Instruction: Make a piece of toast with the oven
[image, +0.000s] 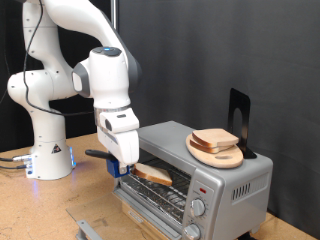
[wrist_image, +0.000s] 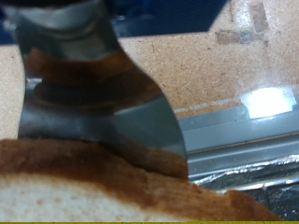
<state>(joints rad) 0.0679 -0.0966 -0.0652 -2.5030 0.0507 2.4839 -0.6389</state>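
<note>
One pale, roughly square piece of toast with a tan-brown crust lies tilted at the mouth of the small boxy silver toaster oven, over the wire rack. The oven's glass drop-down door hangs open toward the exterior view's bottom. The white arm's gripper sits right at the slice's end on the exterior view's left; in the wrist view a metal spatula's blade reaches under the bread, and the gripper appears to be clamped on the spatula's blue grip block. Two round knobs stand at the oven's front right. On the oven's top rests a round wooden plate carrying stacked bread slices, with a black upright stand just behind. All of it sits on a wooden table.
</note>
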